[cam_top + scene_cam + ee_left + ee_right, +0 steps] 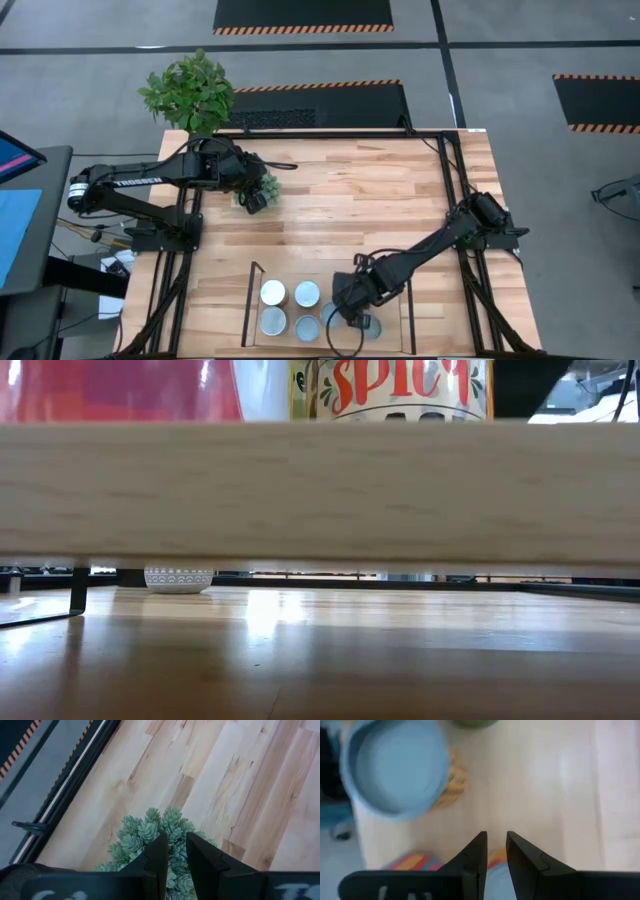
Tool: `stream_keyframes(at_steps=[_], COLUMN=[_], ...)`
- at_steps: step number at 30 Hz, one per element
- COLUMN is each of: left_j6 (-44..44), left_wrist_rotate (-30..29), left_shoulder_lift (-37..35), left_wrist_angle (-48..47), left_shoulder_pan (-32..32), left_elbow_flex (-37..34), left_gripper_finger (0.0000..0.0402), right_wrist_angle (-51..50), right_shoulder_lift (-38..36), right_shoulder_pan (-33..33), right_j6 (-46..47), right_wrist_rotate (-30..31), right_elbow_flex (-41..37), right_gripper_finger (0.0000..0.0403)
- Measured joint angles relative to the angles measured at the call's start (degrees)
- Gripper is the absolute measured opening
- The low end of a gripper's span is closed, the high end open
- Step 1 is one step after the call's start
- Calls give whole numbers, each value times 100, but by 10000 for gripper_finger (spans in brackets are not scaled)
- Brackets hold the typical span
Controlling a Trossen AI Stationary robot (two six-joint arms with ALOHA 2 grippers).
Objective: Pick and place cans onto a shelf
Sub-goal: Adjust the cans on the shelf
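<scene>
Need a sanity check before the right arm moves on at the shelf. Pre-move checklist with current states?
1. Right hand over the shelf, near its right end: ok.
2. Right hand empty: ok; its fingers are nearly together, with a can just below them, and nothing is held between them.
3. Cans already on the shelf upright: ok; the four on the left stand in two rows.
4. Neighbouring can apart from the fingers: ok.
5. Left hand out of the way: ok; it hovers over the small succulent at the far left of the table.
6. Free shelf space: ok, bare board beside the right hand.
</scene>
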Motion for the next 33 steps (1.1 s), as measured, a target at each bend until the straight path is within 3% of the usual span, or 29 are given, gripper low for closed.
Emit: stream_keyframes(at_steps=[4, 7, 12, 19, 33], left_j6=[104, 133, 187, 191, 177], left_wrist_rotate=[0, 1, 7, 17, 20], left_shoulder_lift=[0, 0, 0, 0, 0], left_wrist_angle=[-1, -1, -1, -21, 10], left_shoulder_pan=[-1, -1, -1, 0, 0], left_elbow_flex=[-1, -1, -1, -2, -2], left_gripper_finger=[59, 59, 59, 59, 59], right_wrist_angle=[-584, -565, 496, 917, 1500], right_shoulder_lift=[2, -4, -4, 73, 374], right_shoulder_pan=[-123, -232, -254, -48, 86], right_j6=[202, -261, -992, -918, -934], right_wrist_rotate=[695, 876, 318, 220, -564], right_elbow_flex=[166, 370, 476, 470, 486], right_gripper_finger=[83, 71, 62, 10, 5])
